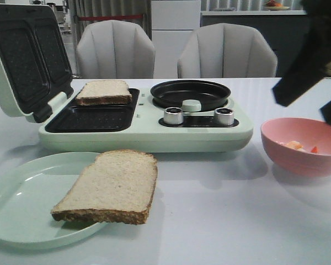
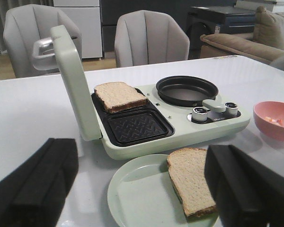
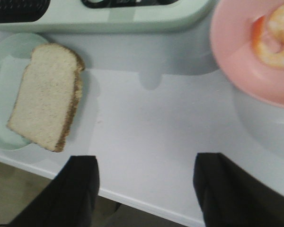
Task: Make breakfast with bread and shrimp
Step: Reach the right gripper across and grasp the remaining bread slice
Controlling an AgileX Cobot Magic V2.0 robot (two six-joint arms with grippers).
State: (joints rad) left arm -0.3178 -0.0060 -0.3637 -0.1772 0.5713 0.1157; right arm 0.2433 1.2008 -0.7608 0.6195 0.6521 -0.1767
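— Setting? Home-like dining area, possibly a staged one.
— Evidence: white table (image 1: pixel 220 221) with two grey padded chairs (image 1: pixel 116 49) drawn up on its far side. A tan sofa (image 2: pixel 255 38) off to one side, curtains (image 1: pixel 110 11) behind.
— Kitchen signs? A pale green breakfast maker (image 1: pixel 146 130) on the table, a green plate (image 1: pixel 22 199), a pink bowl (image 1: pixel 303 146). White cabinet (image 1: pixel 174 33) and a dark counter (image 1: pixel 248 22) at the back.
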